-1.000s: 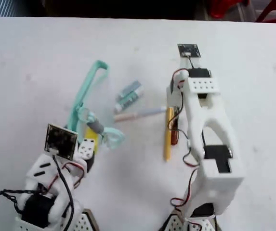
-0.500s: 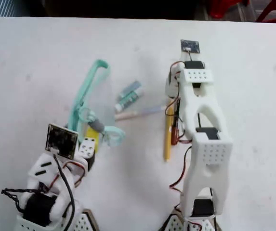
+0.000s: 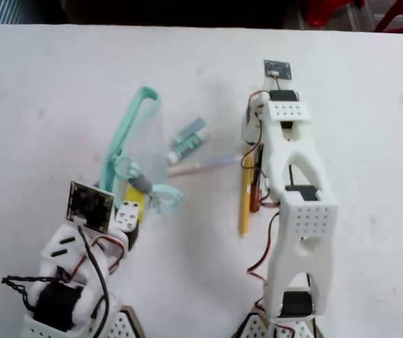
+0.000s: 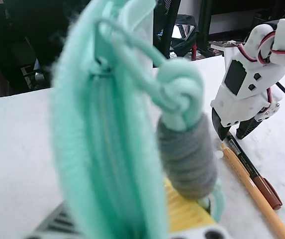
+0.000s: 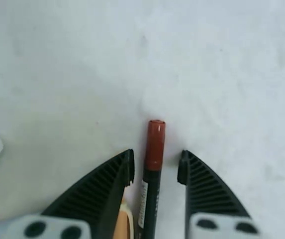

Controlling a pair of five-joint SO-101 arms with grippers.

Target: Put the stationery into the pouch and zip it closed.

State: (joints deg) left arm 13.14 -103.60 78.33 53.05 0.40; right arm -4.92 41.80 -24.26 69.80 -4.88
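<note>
Right arm (image 3: 292, 176) tipped forward, right gripper (image 5: 157, 153) spread astride brown pen (image 5: 155, 139); left gripper (image 3: 134, 202) seemingly grasping pouch (image 3: 119, 141), stationery (image 3: 188, 139) outside it

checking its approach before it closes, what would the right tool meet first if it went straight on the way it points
Probably the brown-capped pen, lying between the open fingers of the right tool; the fingers would likely touch the table either side. Depth is unclear.
</note>
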